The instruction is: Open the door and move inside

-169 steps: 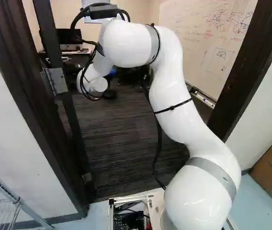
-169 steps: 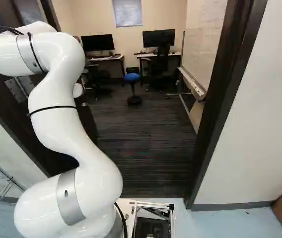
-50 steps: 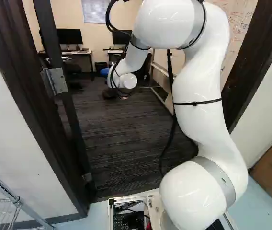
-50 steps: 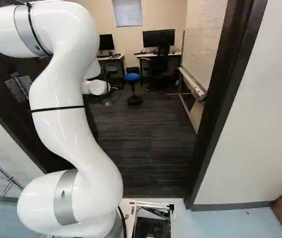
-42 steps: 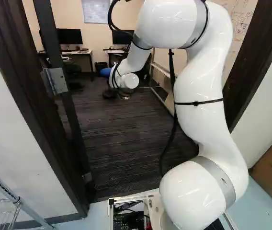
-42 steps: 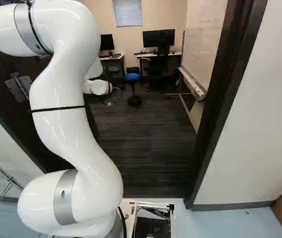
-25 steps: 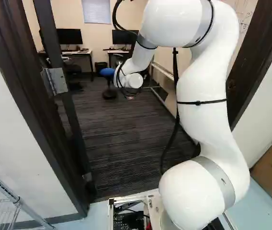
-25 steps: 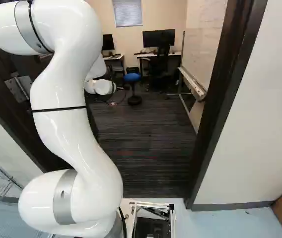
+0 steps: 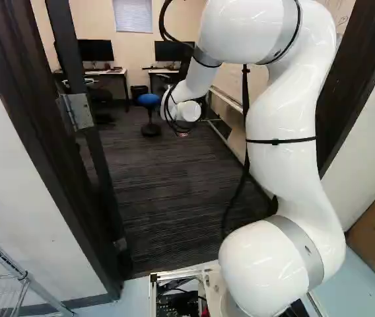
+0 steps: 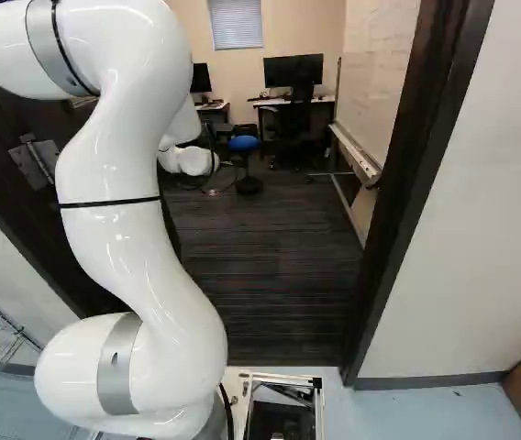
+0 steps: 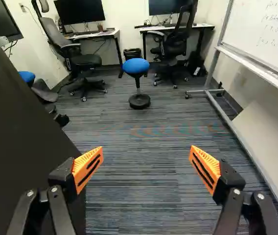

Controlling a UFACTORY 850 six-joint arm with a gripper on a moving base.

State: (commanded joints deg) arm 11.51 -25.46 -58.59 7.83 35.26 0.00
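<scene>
Door (image 11: 21, 127) stands open into the room, at about ten o'clock from the base, taking twelve as straight ahead. It is a flat, plain slab, so dark that it passes for black, with a dull face. In the left base view it shows nearly edge-on, a narrow dark strip hung on a silvery hinge (image 9: 76, 111) whose plates look a little worn. Round the doorway runs a frame (image 10: 407, 183) of deep brown, faintly glossy.

The arm (image 9: 283, 165) rises from the base and reaches through the doorway, its gripper (image 9: 183, 134) near eleven o'clock. The fingers are spread wide, orange pads (image 11: 87, 169) well apart, with nothing pinched between them — only carpet (image 11: 144, 181) shows through the gap. Taking the gripper's own forward line as twelve, the door is at nine to ten; one finger overlaps it in the wrist view, and I cannot tell whether they touch.

On that same clock, a blue-topped stool (image 11: 136, 66) stands at twelve, a desk (image 11: 178, 29) beyond it at about one, and a whiteboard (image 11: 271, 39) at two — its face covered in handwriting.
</scene>
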